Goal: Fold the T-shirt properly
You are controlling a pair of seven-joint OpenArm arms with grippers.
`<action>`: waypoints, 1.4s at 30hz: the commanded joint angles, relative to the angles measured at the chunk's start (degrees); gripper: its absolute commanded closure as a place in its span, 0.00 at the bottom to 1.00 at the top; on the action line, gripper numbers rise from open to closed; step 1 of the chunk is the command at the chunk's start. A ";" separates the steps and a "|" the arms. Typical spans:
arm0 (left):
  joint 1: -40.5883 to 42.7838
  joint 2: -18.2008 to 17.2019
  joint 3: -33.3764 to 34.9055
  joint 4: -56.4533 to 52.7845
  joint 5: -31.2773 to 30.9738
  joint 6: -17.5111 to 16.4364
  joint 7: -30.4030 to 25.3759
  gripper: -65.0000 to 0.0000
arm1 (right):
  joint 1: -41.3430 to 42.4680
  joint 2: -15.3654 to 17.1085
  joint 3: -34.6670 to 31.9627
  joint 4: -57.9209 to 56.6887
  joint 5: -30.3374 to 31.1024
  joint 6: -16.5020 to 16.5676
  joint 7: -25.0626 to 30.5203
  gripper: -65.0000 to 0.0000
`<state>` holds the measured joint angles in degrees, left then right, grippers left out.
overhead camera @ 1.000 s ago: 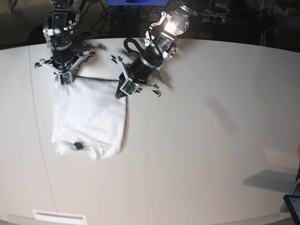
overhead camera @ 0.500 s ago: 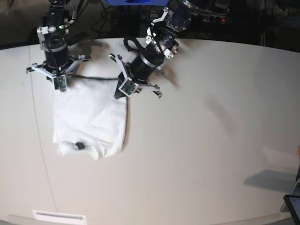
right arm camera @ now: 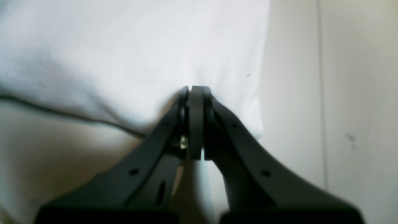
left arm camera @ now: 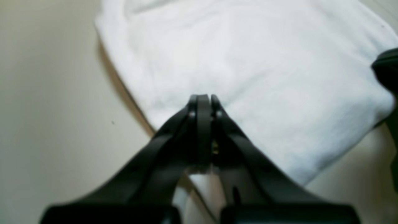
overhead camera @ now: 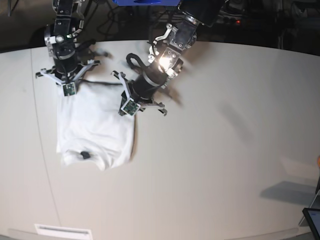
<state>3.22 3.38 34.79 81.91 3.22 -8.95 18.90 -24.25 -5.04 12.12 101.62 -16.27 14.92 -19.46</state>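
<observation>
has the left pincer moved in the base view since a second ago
Yes. The left pincer has shifted toward the view's left and slightly down, further over the white cloth T-shirt, judged against the table's seam line.

Both wrist views are blurred, the T-shirt (left arm camera: 248, 77) cut off by their top edges.

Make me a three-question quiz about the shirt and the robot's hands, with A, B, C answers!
1. Where does the T-shirt lie in the base view?
A. left part of the table
B. right part
C. on the floor

2. What colour shows most on the shirt?
A. red
B. white
C. black

3. How are the left hand and the right hand?
A. both wide open
B. one open, one shut
C. both shut at the shirt's far corners

Answers: 1 A, the cloth sits on the table's left part. 2 B, mostly white cloth shows. 3 C, both wrist views show fingers pressed together on the cloth edge.
</observation>
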 commanded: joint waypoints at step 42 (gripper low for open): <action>19.85 -18.63 -5.64 9.83 1.04 10.14 -44.87 1.00 | -12.54 5.87 9.81 -15.43 18.51 0.42 65.75 1.00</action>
<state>23.11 -15.11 29.02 90.70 4.10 1.08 -24.25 -36.10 0.69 21.52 85.56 1.43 15.64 44.40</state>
